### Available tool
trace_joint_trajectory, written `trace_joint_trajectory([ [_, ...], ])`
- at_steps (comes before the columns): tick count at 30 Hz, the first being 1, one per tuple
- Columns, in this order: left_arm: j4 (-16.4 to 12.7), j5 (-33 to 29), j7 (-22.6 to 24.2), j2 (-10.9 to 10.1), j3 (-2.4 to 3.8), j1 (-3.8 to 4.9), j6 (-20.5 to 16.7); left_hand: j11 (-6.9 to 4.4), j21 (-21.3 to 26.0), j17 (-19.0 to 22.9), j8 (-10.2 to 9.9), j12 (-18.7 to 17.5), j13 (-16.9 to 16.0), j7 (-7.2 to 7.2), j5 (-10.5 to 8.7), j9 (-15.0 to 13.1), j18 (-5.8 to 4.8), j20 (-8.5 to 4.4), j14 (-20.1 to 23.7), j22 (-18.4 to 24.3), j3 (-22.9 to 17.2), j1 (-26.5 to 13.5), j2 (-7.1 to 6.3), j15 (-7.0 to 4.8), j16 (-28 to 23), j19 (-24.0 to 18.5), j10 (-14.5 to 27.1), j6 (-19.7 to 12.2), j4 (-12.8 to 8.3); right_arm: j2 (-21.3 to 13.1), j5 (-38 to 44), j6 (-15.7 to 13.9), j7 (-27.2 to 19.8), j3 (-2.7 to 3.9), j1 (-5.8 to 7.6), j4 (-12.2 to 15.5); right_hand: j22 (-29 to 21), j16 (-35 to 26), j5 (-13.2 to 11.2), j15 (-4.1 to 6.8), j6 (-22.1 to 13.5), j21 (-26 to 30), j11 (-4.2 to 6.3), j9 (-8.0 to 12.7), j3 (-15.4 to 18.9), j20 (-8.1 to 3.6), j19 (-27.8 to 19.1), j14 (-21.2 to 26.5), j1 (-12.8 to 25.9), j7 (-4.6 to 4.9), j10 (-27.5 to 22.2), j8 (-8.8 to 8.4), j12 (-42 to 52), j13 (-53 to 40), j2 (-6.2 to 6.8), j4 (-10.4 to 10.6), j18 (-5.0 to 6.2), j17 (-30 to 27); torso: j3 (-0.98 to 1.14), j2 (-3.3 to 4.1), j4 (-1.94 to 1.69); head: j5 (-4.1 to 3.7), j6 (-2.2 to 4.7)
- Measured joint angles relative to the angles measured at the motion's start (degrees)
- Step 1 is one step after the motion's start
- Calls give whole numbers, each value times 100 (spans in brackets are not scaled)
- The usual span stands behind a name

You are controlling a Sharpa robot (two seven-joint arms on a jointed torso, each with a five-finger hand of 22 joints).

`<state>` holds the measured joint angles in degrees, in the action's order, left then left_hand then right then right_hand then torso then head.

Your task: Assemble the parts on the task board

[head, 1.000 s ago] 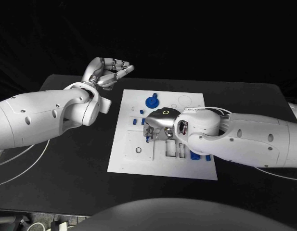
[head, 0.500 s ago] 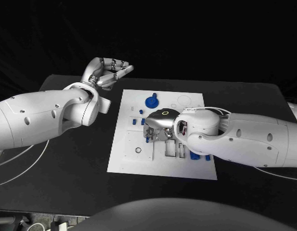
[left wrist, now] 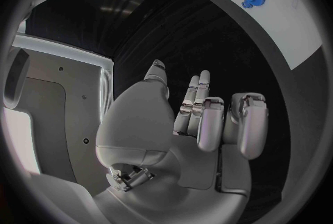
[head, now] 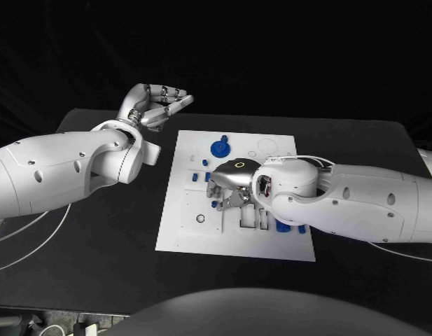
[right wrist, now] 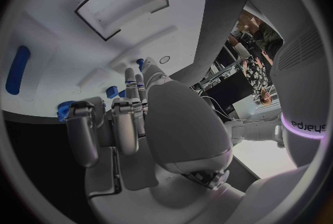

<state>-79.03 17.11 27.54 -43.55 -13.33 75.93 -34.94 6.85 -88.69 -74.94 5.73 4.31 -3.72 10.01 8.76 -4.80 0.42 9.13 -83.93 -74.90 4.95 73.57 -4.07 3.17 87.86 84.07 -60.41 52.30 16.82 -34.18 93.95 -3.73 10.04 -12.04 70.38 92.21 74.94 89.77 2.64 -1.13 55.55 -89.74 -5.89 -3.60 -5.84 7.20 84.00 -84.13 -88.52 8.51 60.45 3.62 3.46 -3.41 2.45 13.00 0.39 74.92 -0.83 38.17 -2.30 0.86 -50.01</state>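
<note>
The white task board (head: pixel 190 231) lies in the middle of the black table. My right hand (head: pixel 232 183) reaches down onto its middle, fingertips pointing at the plate. A small blue part (head: pixel 216 204) shows at those fingertips, and in the right wrist view the small blue part (right wrist: pixel 141 61) sits free just beyond the fingertips of the right hand (right wrist: pixel 132 124). My left hand (head: pixel 156 104) is raised beyond the board's far left corner, and the left wrist view shows this left hand (left wrist: pixel 208 118) with its fingers curled in on nothing. A blue gear (head: pixel 220 148) stands at the board's far side.
More blue parts lie on the board: a small blue piece (head: pixel 194 178) left of the right hand and several (head: pixel 284 227) near the front right. Rectangular recesses (right wrist: pixel 121 1) and a blue oblong piece (right wrist: pixel 17 68) lie near the right wrist. Black table (head: pixel 94 238) surrounds the board.
My right hand has slid slightly toward the board's near side, the blue part at its fingertips staying in place. The left hand has stayed put.
</note>
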Motion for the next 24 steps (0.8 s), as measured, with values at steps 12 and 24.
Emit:
trace_joint_trajectory([
  [12, 9, 0, 3, 7, 0, 0, 2, 0, 0, 1, 0, 0, 0, 0, 0, 5, 0, 0, 0, 0, 0, 0, 0, 0, 0, 0, 0, 0, 0, -136, -106, -202, 1, -2, -1, 98, -1, 0, 0, -80, -479, 0, -118, -40, 260, 74, -7, 5, 455, 134, -476, 27, 29, -26, 206, 44, 0, -1, 4, -2, -3, 12, 0],
  [24, 52, 0, 6, 36, 0, -1, 6, 0, 0, 1, 0, 0, 0, 0, 0, 4, 0, 0, 0, 0, 0, 0, 0, 0, 0, 0, 0, 0, 0, -1161, -1729, -1266, -221, 3, 481, 436, -2, 0, 0, -245, -327, 0, -179, -60, 210, 215, -9, 20, 407, 230, -476, 57, 67, -32, -4, -6, 0, -1, 5, -9, 15, -95, 0],
])
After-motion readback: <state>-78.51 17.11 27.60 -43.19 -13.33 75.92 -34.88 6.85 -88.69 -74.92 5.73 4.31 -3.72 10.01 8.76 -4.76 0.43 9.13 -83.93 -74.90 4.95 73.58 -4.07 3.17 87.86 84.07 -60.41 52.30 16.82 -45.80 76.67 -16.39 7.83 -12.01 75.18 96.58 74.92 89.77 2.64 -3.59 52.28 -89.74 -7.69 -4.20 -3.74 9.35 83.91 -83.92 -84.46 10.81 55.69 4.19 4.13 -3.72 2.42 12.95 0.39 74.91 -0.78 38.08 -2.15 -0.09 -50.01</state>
